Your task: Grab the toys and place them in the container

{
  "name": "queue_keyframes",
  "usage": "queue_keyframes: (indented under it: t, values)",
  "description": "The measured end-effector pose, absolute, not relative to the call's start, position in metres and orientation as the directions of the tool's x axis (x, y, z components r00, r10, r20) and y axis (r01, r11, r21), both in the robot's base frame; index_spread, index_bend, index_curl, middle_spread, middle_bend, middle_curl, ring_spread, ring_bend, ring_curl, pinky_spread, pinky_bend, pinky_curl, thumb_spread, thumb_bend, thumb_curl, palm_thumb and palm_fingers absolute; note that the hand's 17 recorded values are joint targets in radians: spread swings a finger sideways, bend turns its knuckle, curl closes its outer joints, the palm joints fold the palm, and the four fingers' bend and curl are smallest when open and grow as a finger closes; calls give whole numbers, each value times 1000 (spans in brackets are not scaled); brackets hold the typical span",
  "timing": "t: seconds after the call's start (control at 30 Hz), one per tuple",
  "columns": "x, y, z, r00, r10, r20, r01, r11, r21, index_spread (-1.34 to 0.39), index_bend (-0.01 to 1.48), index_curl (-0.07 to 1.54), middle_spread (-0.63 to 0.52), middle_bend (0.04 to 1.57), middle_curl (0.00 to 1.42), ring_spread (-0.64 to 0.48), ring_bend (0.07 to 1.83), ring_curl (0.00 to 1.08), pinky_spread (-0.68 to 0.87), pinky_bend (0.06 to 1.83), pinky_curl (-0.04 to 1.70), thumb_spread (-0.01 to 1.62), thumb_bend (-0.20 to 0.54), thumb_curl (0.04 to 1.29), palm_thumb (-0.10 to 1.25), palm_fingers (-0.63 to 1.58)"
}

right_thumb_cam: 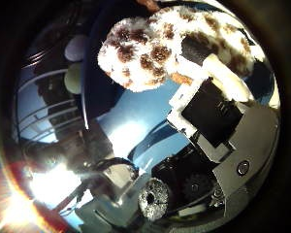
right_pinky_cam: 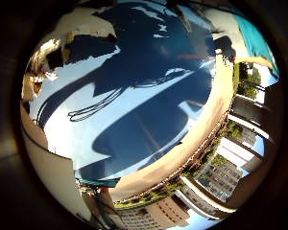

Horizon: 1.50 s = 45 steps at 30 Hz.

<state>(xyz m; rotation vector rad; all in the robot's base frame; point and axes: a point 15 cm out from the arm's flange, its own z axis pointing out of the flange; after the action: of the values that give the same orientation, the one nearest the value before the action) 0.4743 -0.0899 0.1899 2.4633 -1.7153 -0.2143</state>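
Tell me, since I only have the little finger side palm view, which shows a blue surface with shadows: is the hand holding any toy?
Observer: Yes. The thumb side palm view shows a spotted plush toy, white with brown patches, close to the palm.
Operator: Are fingers on it?
Observer: A white fingertip of the hand presses against its fur.
Operator: Is the container visible?
Observer: I cannot tell; only the blue surface lies beneath the toy.
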Motion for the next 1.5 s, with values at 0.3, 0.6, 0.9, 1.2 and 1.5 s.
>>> queue_keyframes:
  t: [0.3, 0.6, 0.9, 1.2, 1.5]
  values:
    - [425, -100, 231, 365, -922, -125, -881, -386, 272, -801, 517, 166, -236, 1106, 962, -84, 1348, 801, 225, 1456, 635, 1043, 3, 642, 1071, 1013]
    - [414, -102, 323, 374, -915, -153, -899, -398, 184, -964, 664, 181, -237, 1161, 1050, -105, 1411, 834, 166, 1520, 735, 1058, -11, 739, 1060, 937]
    - [418, -101, 360, 380, -912, -157, -906, -401, 136, -1058, 767, 211, -234, 1193, 1095, -111, 1455, 847, 139, 1535, 798, 1067, -11, 809, 1036, 895]
    - [430, -69, 378, 428, -889, -161, -892, -444, 81, -1104, 811, 254, -228, 1221, 1111, -112, 1485, 849, 128, 1543, 844, 1080, -9, 859, 1029, 864]
    - [445, 7, 431, 487, -862, -140, -872, -489, -18, -1131, 819, 326, -222, 1247, 1115, -111, 1515, 846, 123, 1549, 884, 1079, -11, 904, 1014, 834]
